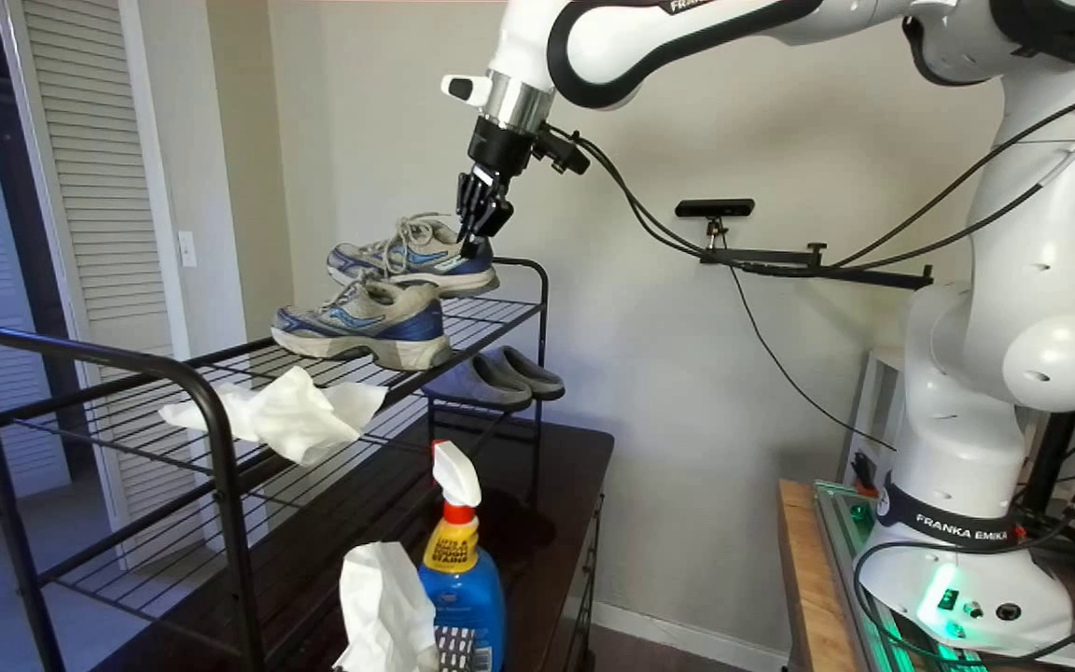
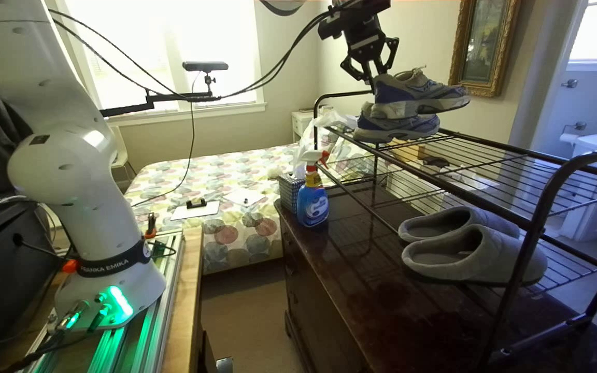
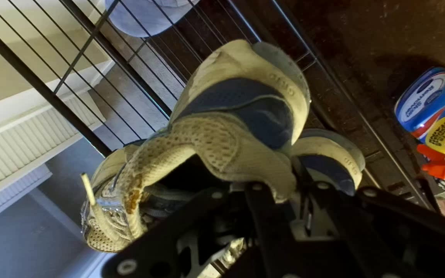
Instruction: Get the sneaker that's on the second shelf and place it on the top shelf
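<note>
The sneaker (image 1: 411,257) is grey with blue patches and a whitish sole. It also shows in an exterior view (image 2: 423,93) and in the wrist view (image 3: 222,104). My gripper (image 1: 472,245) is shut on its heel collar, one finger inside the opening and one outside, as the wrist view (image 3: 273,179) shows. The sneaker hangs roughly level, apparently a little above the top shelf (image 2: 459,189), beside a matching sneaker (image 1: 369,322) standing on that shelf. The second shelf (image 1: 127,532) lies below and bears grey slippers (image 2: 469,248).
White crumpled tissue (image 1: 286,411) lies on the top shelf. The rack has raised tube rails (image 1: 90,347) at its ends and stands on a dark dresser (image 2: 381,290). A blue spray bottle (image 2: 313,202) and a tissue box (image 2: 290,191) stand on the dresser. A wall is behind the rack.
</note>
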Motion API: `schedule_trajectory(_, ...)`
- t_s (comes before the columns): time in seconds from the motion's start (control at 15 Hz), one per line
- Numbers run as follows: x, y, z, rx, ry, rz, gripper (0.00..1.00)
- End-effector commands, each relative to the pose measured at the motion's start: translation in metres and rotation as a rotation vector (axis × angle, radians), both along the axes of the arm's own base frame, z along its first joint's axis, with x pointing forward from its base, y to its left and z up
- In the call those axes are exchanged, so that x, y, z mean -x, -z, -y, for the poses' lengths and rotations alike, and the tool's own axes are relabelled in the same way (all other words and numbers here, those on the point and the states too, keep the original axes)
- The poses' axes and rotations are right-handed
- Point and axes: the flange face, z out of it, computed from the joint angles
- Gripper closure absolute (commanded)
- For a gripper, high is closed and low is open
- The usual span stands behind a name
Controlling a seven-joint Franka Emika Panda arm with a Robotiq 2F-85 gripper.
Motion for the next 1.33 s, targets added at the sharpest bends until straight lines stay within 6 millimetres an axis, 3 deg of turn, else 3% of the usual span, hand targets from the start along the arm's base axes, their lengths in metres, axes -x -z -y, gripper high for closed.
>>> schedule_trajectory(0.0,-0.025,0.007,0.005,-0.017,0.042,-0.003,0.95)
schedule_trajectory(0.27,-0.035,0.025,0.010,-0.047,0.070,-0.048,0.95)
schedule_trajectory(0.8,-0.028,0.031,-0.018,-0.167,0.038,-0.059,0.95)
schedule_trajectory(0.87,-0.028,0.032,-0.020,-0.176,0.038,-0.068,0.56)
schedule_trajectory(1.0,-0.027,0.031,-0.023,-0.177,0.035,-0.066,0.51)
schedule_trajectory(1.27,-0.025,0.025,-0.026,-0.158,0.027,-0.048,0.23)
